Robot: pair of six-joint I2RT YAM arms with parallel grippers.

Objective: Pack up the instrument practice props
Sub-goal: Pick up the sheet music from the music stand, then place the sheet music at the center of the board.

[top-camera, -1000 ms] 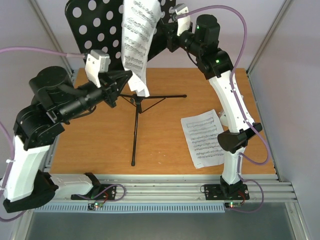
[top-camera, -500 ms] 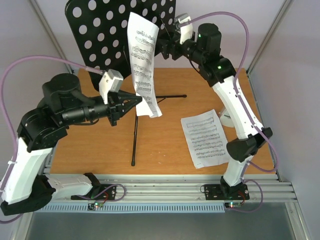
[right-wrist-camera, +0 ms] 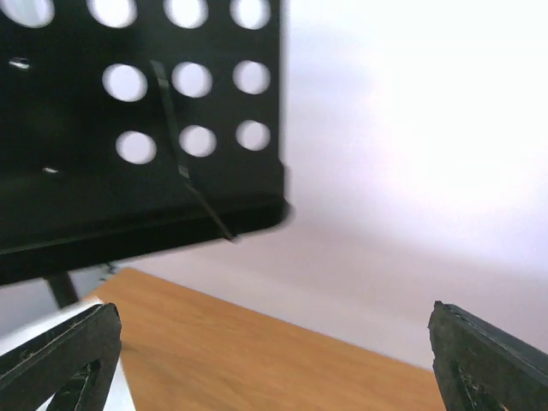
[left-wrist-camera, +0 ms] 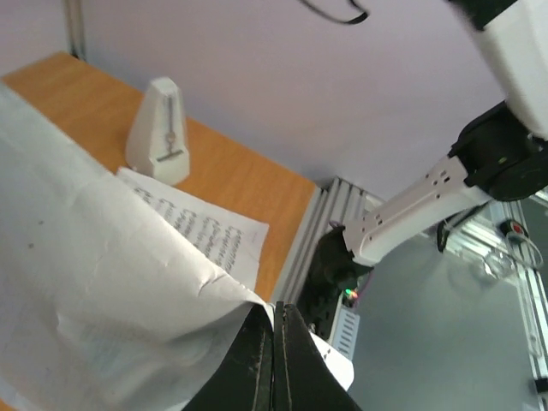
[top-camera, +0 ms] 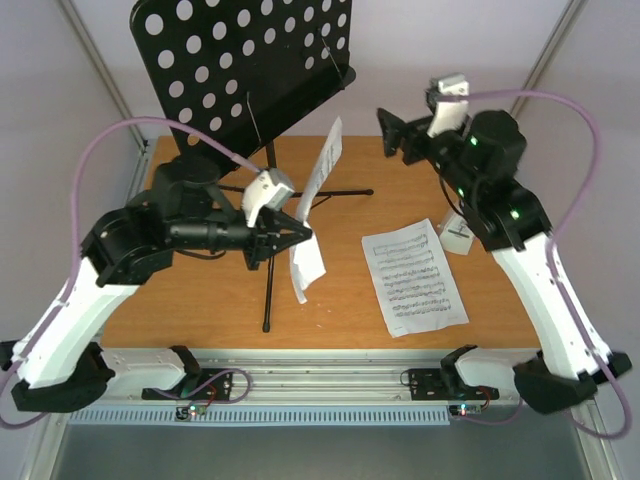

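The black music stand (top-camera: pixel 240 60) rises at the back left, its round-holed desk (right-wrist-camera: pixel 137 111) bare. My left gripper (top-camera: pixel 305 237) is shut on a white sheet-music page (top-camera: pixel 322 175) that hangs on edge over the tripod legs. From the left wrist view the jaws (left-wrist-camera: pixel 276 321) pinch the page's corner (left-wrist-camera: pixel 94 300). A second page (top-camera: pixel 415 277) lies flat on the table at the right. The pale metronome (top-camera: pixel 458 237) stands beside it, partly behind my right arm, and shows as the same wedge (left-wrist-camera: pixel 160 133) to the left wrist. My right gripper (top-camera: pixel 395 132) hangs open and empty right of the stand.
The wooden table (top-camera: pixel 200 290) ends in a metal rail (top-camera: pixel 330 385) at the near side. Pale walls close the back and both sides. The stand's tripod legs (top-camera: pixel 270 300) spread across the table's middle.
The right gripper opened at the edge of the stand's desk and drew back to the right. The left gripper carried the page down and right, off the stand's desk.
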